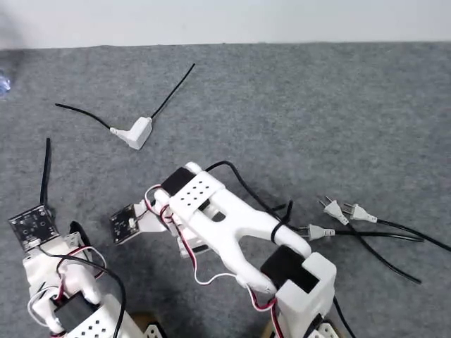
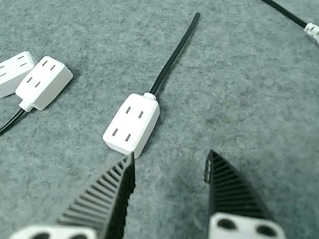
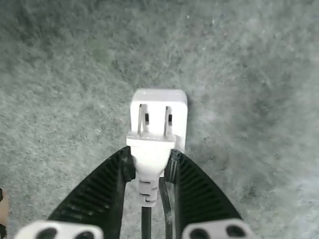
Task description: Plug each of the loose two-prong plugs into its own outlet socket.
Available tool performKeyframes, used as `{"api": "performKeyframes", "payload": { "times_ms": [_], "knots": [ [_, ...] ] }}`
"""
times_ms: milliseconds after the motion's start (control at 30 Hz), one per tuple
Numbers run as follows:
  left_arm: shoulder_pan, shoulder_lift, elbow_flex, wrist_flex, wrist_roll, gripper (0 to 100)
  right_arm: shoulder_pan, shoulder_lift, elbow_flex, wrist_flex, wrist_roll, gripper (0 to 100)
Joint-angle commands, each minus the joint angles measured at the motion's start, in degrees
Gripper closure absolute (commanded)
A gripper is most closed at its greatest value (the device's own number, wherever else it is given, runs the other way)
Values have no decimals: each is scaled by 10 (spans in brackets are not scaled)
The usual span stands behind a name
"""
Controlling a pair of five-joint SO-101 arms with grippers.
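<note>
Starting at the left of the high view, a thin black cord (image 1: 46,169) runs straight away from the left arm across the grey felt tabletop (image 1: 317,105). The left wrist view shows it ending in a white four-slot outlet block (image 2: 132,124), slots facing up, its long axis in line with the cord. The left gripper (image 2: 171,157) hangs just short of that block, jaws spread with nothing between them. At the left of that wrist view, two more white outlet blocks (image 1: 136,132) lie touching. At the centre, the right gripper (image 3: 150,155) is clamped on a white two-prong plug (image 3: 149,144). Its prongs point away from the wrist over a white square socket (image 3: 159,107), both in full sight, not seated. Three loose white plugs (image 1: 331,205) lie at the right, prongs pointing left, cables trailing right. A broad stretch of felt separates them from the table's far edge.
</note>
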Motion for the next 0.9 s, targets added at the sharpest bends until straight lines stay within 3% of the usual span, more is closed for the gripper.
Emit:
{"api": "performKeyframes", "payload": {
  "times_ms": [0, 333, 700, 867],
  "knots": [
    [10, -7, -6, 2, -7, 783, -6, -16, -28, -3, 5, 991],
    [10, -7, -6, 3, -7, 783, 164, -15, -56, -99, 8, 991],
    [10, -7, -6, 3, -7, 783, 200, 64, -56, -161, 4, 983],
    [10, -7, -6, 3, -7, 783, 201, 67, -53, -155, 4, 803]
  ]
}}
